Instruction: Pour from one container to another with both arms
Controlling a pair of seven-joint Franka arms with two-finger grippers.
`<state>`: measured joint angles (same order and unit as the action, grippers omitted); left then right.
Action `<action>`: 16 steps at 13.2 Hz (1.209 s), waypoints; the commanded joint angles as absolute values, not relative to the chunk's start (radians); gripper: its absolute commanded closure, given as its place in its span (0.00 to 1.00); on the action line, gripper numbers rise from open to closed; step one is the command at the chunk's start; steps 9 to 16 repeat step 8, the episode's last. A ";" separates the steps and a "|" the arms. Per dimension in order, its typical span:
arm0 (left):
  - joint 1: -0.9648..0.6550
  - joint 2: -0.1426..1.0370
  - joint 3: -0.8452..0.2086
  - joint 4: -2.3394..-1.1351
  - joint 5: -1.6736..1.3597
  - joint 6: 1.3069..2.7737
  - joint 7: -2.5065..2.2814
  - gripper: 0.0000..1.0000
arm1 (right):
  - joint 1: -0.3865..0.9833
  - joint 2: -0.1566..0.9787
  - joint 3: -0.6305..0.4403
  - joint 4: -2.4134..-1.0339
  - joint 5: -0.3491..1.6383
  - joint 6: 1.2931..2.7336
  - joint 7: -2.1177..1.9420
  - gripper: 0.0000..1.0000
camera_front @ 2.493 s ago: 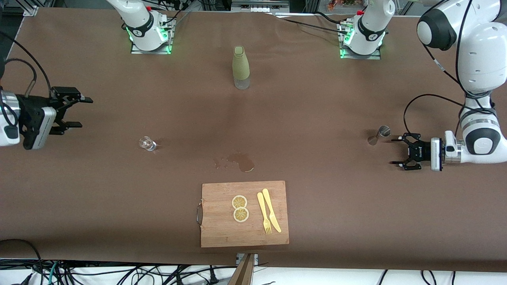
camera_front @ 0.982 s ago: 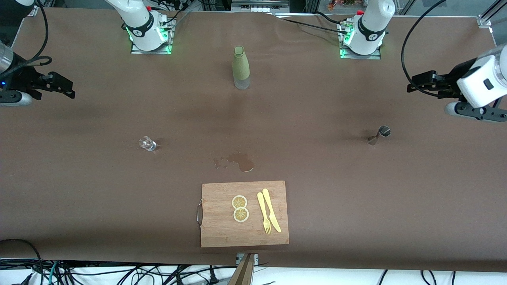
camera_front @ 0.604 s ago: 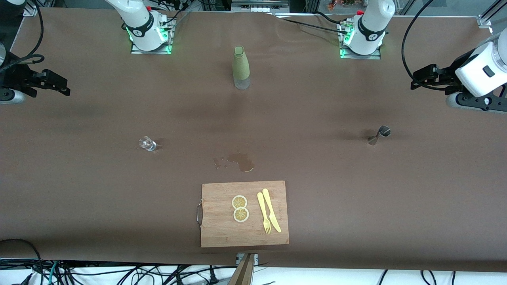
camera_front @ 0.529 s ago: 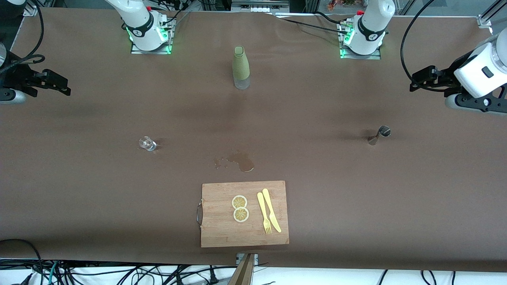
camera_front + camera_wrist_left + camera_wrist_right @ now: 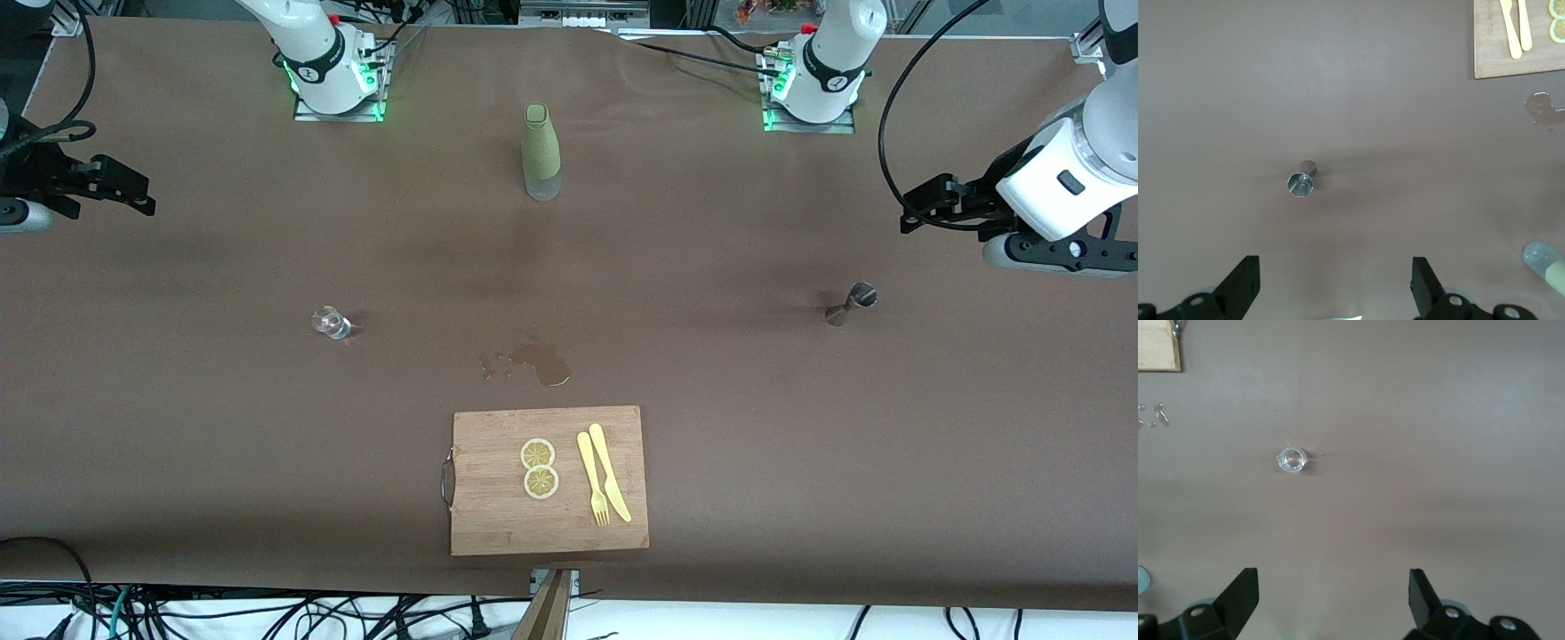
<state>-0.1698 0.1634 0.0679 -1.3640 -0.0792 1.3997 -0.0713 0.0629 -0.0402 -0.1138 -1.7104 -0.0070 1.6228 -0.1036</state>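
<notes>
Both arms leave the front view at its side edges, so the right pincer [image 5: 124, 187] shows only in part there. In each wrist view, the picture's edge cuts off the pincer's 2 fingers [image 5: 1245, 283] [image 5: 1241, 593] near their roots. Beside the cutting board [image 5: 1158, 347], only 1 corner of which shows, the spill [image 5: 1151, 417] is mostly cropped. The bottle [image 5: 1546, 263] shows just 1 end.

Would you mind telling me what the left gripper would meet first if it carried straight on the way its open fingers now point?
Probably bare tablecloth. The left gripper points down at the table, and the metal jigger stands a little off its midline, so it would likely be missed, though depth is hard to judge.
</notes>
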 commanded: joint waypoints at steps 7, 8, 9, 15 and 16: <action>-0.155 0.179 0.055 -1.321 -0.046 1.382 -0.089 0.00 | 0.054 -0.021 -0.115 -1.652 0.012 1.552 -0.127 0.00; -0.155 0.179 0.055 -1.321 -0.046 1.382 -0.089 0.00 | 0.054 -0.021 -0.115 -1.651 0.012 1.558 -0.127 0.00; -0.155 0.179 0.055 -1.321 -0.046 1.382 -0.089 0.00 | 0.054 -0.021 -0.115 -1.651 0.012 1.558 -0.127 0.00; -0.155 0.179 0.055 -1.321 -0.046 1.382 -0.089 0.00 | 0.054 -0.021 -0.115 -1.651 0.012 1.558 -0.127 0.00; -0.155 0.179 0.055 -1.321 -0.046 1.382 -0.089 0.00 | 0.054 -0.021 -0.115 -1.651 0.012 1.558 -0.127 0.00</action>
